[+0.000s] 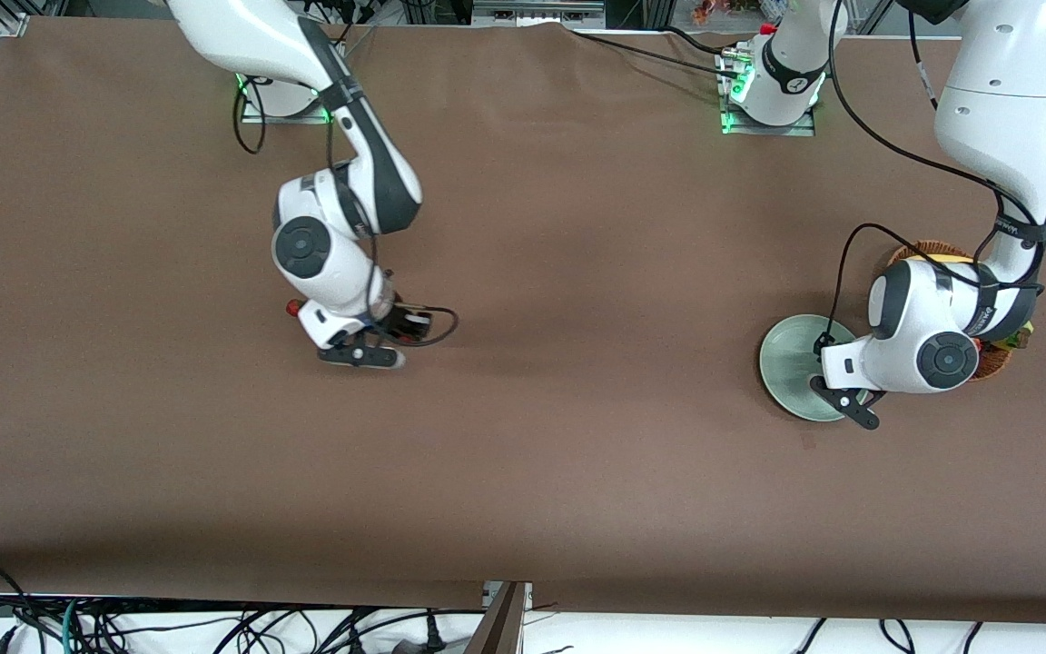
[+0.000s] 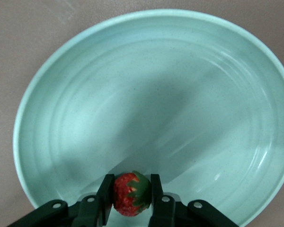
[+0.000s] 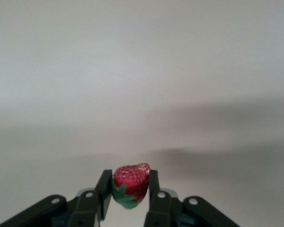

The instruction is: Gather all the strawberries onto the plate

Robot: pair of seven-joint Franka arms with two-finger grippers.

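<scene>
The counter [image 1: 523, 436] is covered with a plain brown sheet.

Right arm: it is extended from its base toward the right arm's end of the counter. The right claw [image 3: 128, 194] is seen closed on a strawberry [image 3: 129, 185]; the berry is pinched between the two fingers [image 3: 103, 189], red flesh uppermost in the wrist view and green cap below. Bare counter surface is seen under it in the right wrist view. In the front view the claw itself is masked by the wrist housing, and a small red object [image 1: 292, 308] is noted just beside that wrist; what it is cannot be told.

Left arm: the left claw [image 2: 129, 197] is held over the plate [image 2: 189, 85], near the plate's rim. A second strawberry [image 2: 128, 194] is gripped between its fingers [image 2: 154, 191], green cap turned to one side. The pale mint-green plate [image 1: 786, 359] is seen toward the left arm's end of the counter, and no berry is seen lying on its visible surface. A brown wicker basket [image 1: 995, 359] is noted just beside the plate, largely covered by the left arm; its contents cannot be identified.
</scene>
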